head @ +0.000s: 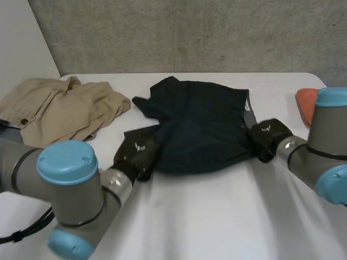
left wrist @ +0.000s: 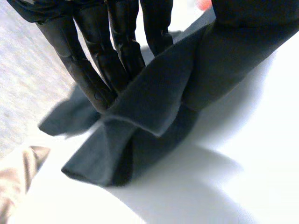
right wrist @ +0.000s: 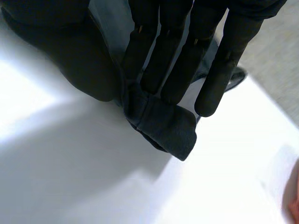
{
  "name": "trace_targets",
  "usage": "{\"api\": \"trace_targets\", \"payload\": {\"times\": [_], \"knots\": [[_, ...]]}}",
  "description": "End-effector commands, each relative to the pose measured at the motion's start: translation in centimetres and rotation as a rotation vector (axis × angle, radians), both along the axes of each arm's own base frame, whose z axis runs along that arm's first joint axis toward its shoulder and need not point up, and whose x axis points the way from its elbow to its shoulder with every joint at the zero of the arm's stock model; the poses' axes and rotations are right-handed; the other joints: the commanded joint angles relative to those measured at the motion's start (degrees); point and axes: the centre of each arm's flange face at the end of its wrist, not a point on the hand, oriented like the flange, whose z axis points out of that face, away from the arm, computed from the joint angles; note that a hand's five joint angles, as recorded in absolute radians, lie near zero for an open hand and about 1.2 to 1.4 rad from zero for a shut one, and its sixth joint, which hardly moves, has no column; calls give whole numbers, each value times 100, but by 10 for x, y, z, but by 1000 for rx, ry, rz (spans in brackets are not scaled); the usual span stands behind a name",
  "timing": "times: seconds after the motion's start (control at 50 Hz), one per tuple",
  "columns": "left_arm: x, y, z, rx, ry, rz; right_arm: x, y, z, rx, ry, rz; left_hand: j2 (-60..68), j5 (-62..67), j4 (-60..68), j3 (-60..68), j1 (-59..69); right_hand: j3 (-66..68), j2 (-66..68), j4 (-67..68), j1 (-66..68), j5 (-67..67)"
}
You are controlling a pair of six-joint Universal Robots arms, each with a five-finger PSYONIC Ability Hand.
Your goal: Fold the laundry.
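The dark garment (head: 200, 124) lay rumpled on the white worktop (head: 217, 216), stretched between my two hands, with one loose flap trailing away beyond the left hand (head: 136, 154). That hand had the near corner on its side. In its wrist view the straight fingers (left wrist: 98, 70) had a fold of cloth drawn up against them, and the rest sagged off below the fingertips, so I judged it a thin pinch rather than a deep hold. The right hand (head: 265, 138) was on the opposite edge, with a rolled bit of hem caught right at its fingertips and very little cloth behind them. My worry was that hem. With so small a bite, any pull across the worktop could have slipped it free and dropped that side in a heap. If the two hands had lifted unevenly, the fold would have gone skewed, since the cloth between them was already creased and not flat. The trailing flap could also have tucked under. A tan garment (head: 59, 108) lay just beyond the left hand on its outer side, near enough to be snagged by a wide swing. Both forearms were low, with palms down over the cloth.
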Motion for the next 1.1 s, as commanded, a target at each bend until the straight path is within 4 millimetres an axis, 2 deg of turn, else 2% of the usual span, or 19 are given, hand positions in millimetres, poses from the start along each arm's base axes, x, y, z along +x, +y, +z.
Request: {"api": "trace_targets", "payload": {"times": [0.02,0.1,0.18,0.22,0.3,0.46,0.48,0.54,0.56,0.6,0.62,0.7,0.76,0.86,1.0,1.02,1.06,1.08,1.1], "knots": [[29,71,20,227,-264,-87,-30,45,42,139,219,91,1148,1416,1150,1199,1267,1132,1249,1141,1708,1351],[43,111,33,373,-398,-150,-48,76,52,303,370,200,1148,1416,1150,1199,1267,1132,1249,1141,1708,1351],[51,128,48,468,-476,-178,-57,88,53,376,457,298,1148,1416,1150,1199,1267,1132,1249,1141,1708,1351],[49,126,52,452,-469,-178,-57,87,51,366,457,297,1148,1416,1150,1199,1267,1132,1249,1141,1708,1351],[35,99,57,364,-414,-140,-54,79,45,341,430,259,1148,1416,1150,1199,1267,1132,1249,1141,1708,1351],[3,2,51,133,-359,-18,-31,35,48,135,223,96,1148,1416,1150,1199,1267,1132,1249,1141,1708,1351],[-5,-18,53,70,-327,13,-26,27,49,88,172,69,1148,1416,1150,1199,1267,1132,1249,1141,1708,1351],[-16,-48,55,-23,-263,54,-16,14,47,13,92,40,1148,1416,1150,1199,1267,1132,1249,1141,1708,1351],[-24,-69,55,-88,-218,73,-9,5,47,-46,47,31,1148,1416,1150,1199,1267,1132,1249,1141,1708,1351],[-33,-88,55,-162,-175,86,-3,-4,46,-114,15,30,1148,1416,1150,1199,1267,1132,1249,1141,1708,1351],[-40,-105,55,-228,-138,94,3,-14,43,-182,-2,28,1148,1416,1150,1199,1267,1132,1249,1141,1708,1351],[-56,-137,43,-345,-97,86,12,-40,38,-351,-32,-7,1148,1416,1150,1199,1267,1132,1249,1141,1708,1351],[-64,-149,34,-384,-97,70,17,-54,34,-431,-45,-33,1148,1416,1150,1199,1267,1132,1249,1141,1708,1351],[-76,-174,24,-447,-53,87,30,-78,12,-529,-49,-59,1148,1416,1150,1199,1267,1132,1249,1141,1708,1351],[-86,-181,10,-462,-20,62,33,-93,-14,-533,-9,-80,1148,1416,1150,1199,1267,1132,1249,1141,1708,1351],[-86,-181,7,-457,-20,57,34,-95,-18,-536,-11,-82,1148,1416,1150,1199,1267,64,181,73,640,283],[-87,-180,4,-449,-18,52,37,-96,-20,-542,-17,-85,1050,1318,1052,1101,1169,-3930,-3813,-3921,-3354,-3711],[-88,-178,1,-438,-14,48,39,-98,-22,-553,-21,-96,-2698,-2430,-2696,-2647,-2579,-5868,-5751,-5859,-5292,-5649],[-88,-177,1,-435,-8,44,39,-98,-23,-554,-20,-104,-5217,-4949,-5215,-5165,-5097,-5868,-5751,-5859,-5292,-5649]]}}
